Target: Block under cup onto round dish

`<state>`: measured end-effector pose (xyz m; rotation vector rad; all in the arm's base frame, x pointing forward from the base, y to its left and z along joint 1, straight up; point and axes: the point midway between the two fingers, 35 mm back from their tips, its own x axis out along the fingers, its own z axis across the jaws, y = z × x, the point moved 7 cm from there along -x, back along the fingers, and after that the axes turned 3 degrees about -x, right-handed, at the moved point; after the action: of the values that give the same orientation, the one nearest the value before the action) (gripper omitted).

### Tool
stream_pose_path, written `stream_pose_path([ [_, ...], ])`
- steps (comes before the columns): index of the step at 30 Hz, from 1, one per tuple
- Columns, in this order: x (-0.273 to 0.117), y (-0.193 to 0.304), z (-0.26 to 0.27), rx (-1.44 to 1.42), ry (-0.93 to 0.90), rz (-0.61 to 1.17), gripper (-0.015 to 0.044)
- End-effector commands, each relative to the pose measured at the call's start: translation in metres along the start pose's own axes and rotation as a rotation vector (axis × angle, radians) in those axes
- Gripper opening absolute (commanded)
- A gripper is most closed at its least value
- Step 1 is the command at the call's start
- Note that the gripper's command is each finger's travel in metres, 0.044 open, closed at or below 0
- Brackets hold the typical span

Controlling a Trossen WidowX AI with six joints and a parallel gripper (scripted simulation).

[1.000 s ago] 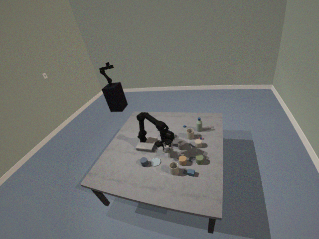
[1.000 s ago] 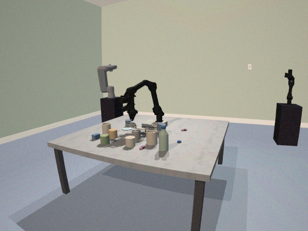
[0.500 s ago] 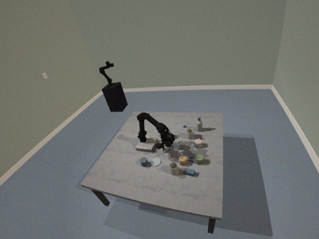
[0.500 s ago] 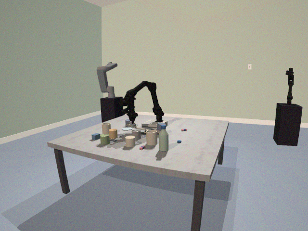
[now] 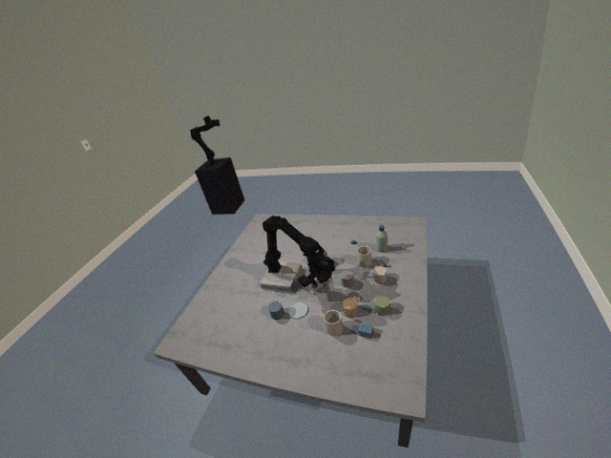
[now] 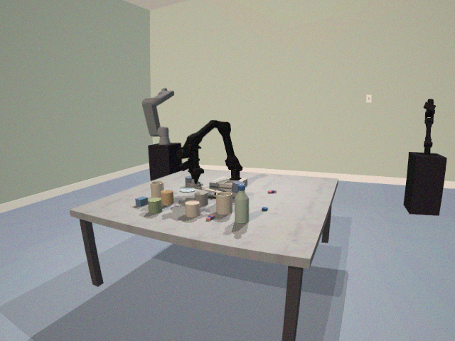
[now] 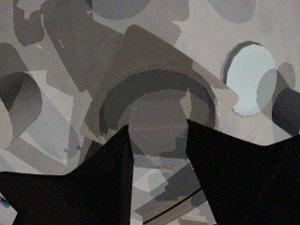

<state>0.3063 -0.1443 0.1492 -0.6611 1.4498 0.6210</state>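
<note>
My gripper [image 6: 196, 182] [image 7: 156, 127] points down into the round pan [image 7: 111, 110] at one end of the balance [image 6: 206, 190]. Its fingertips touch both sides of a small grey block [image 7: 157, 112], so it is shut on the block, low in the pan. A blue-grey cup [image 5: 275, 309] [image 6: 189, 180] [image 7: 289, 112] stands on the table beside the pale round dish [image 5: 298, 310] [image 6: 187, 190] [image 7: 251, 80]. No cup is above the dish. The other blue-grey cup [image 6: 235, 185] stands at the balance's far end, mostly hidden by the arm in the top view.
A grey cup [image 5: 347, 280] [image 6: 200, 198] stands near the balance. Orange [image 5: 349, 307], green [image 5: 382, 305] and cream [image 5: 380, 274] pieces, two beige mugs [image 5: 333, 322] [image 5: 365, 257], a blue block [image 5: 366, 330] and a bottle [image 5: 381, 240] stand farther out.
</note>
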Motion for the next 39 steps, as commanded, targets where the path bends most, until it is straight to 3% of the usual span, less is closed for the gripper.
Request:
stream_pose_path([
  [1, 0.001, 0.0, 0.0, 0.005, 0.0, -0.001, 0.0102],
  [5, -0.006, -0.001, 0.0, 0.005, 0.0, -0.001, 0.0],
  [24, -0.094, 0.0, 0.0, 0.005, 0.0, -0.001, 0.0],
  [28, -0.091, -0.002, -0.005, 0.005, 0.0, -0.001, 0.0],
  [39, -0.031, -0.013, -0.095, 0.002, 0.007, -0.001, 0.0],
])
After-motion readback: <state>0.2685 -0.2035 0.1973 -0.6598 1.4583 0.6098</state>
